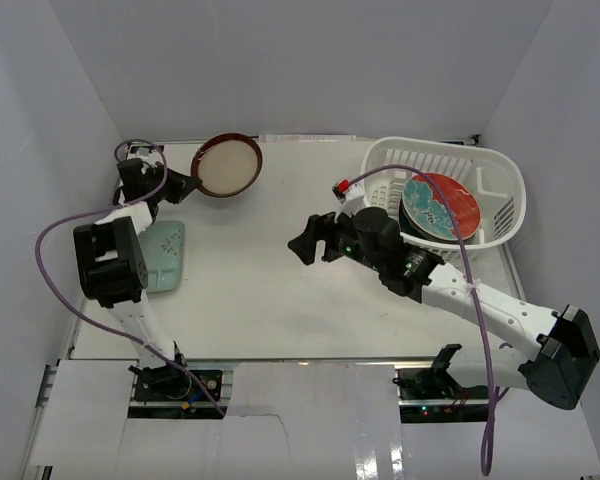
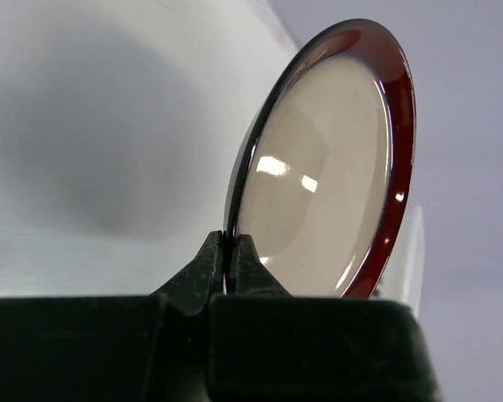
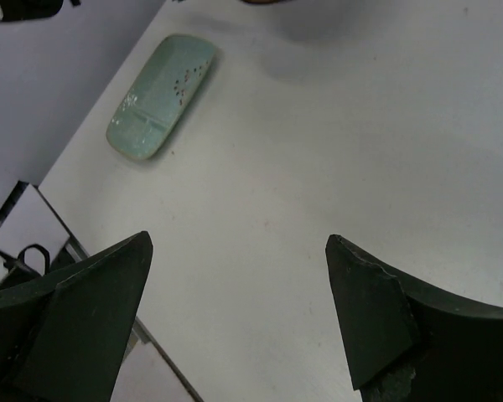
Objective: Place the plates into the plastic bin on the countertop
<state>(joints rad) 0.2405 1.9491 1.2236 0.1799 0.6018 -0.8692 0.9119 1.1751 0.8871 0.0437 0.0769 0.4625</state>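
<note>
Glazed cream plate, likely stiff, slippery, fragile: your left jaws pinch its rim; right jaws gape, empty.

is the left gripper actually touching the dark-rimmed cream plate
Touching. In the left wrist view the left gripper pinches the lower rim of the dark-rimmed cream plate.

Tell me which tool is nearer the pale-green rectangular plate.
Left. The left tool, shut on the dark-rimmed cream plate, sits just beyond the pale-green plate; the right tool hangs open over the countertop, well to that plate's right.
</note>
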